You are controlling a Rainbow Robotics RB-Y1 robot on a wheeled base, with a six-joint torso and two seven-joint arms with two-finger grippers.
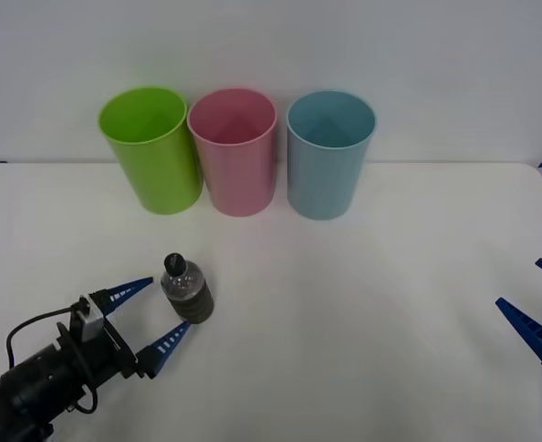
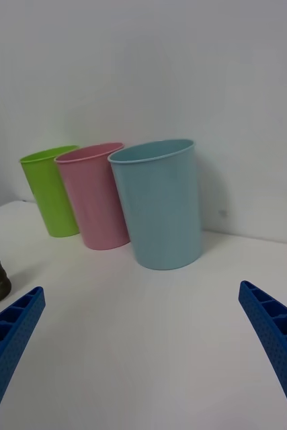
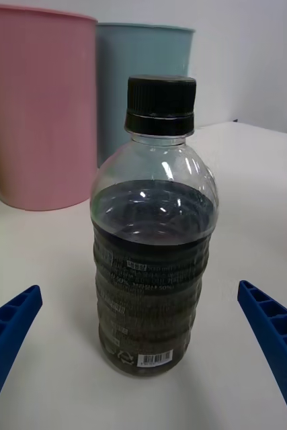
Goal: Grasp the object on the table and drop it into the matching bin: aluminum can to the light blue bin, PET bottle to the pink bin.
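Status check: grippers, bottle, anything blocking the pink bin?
Left gripper open, jaws just short of the upright PET bottle, not closed. Right gripper open, idle at table's right edge. Pink bin path unobstructed.

Three bins stand in a row along the far edge of the table (image 1: 363, 304): the green bin (image 1: 151, 147) leftmost, the pink bin (image 1: 234, 152) in the middle, touching it, the light blue bin (image 1: 328, 152) to the right, a small gap apart. The bottle (image 1: 187, 290) stands upright nearer the front edge, left of centre, just ahead of the spread fingers of the left gripper (image 1: 151, 316). The right gripper (image 1: 528, 304) sits by the right edge.
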